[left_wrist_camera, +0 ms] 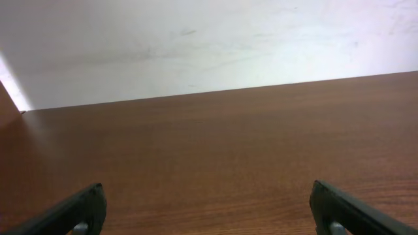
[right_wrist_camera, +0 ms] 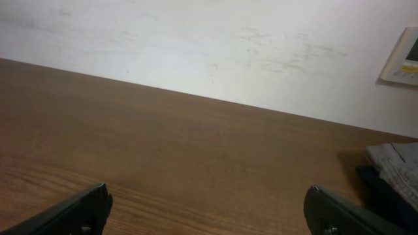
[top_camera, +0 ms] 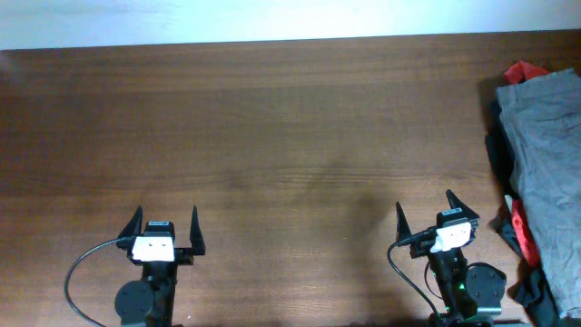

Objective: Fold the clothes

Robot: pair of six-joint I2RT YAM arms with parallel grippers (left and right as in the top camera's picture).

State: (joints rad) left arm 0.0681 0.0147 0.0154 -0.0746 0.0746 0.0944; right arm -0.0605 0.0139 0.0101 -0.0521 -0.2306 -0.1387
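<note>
Clothes (top_camera: 549, 154), grey-olive, lie heaped at the right edge of the table (top_camera: 272, 136), over a navy garment (top_camera: 497, 150) and a red cloth (top_camera: 525, 70). Left gripper (top_camera: 165, 216) and right gripper (top_camera: 425, 203) sit at the table's near edge, jaws spread wide, grasping nothing.

Both arms are black, and the left claw (top_camera: 165, 218) and right claw (top_camera: 424, 204) each have a white block (top_camera: 152, 246) behind two slim black fingers (top_camera: 194, 232) tapering to sharp points. A thin grey cable (top_camera: 86, 262) loops from the left arm (top_camera: 147, 289), a dark cable (top_camera: 393, 262) curls beside the right, whose round base (top_camera: 483, 283) shows a small green light (top_camera: 460, 289).
</note>
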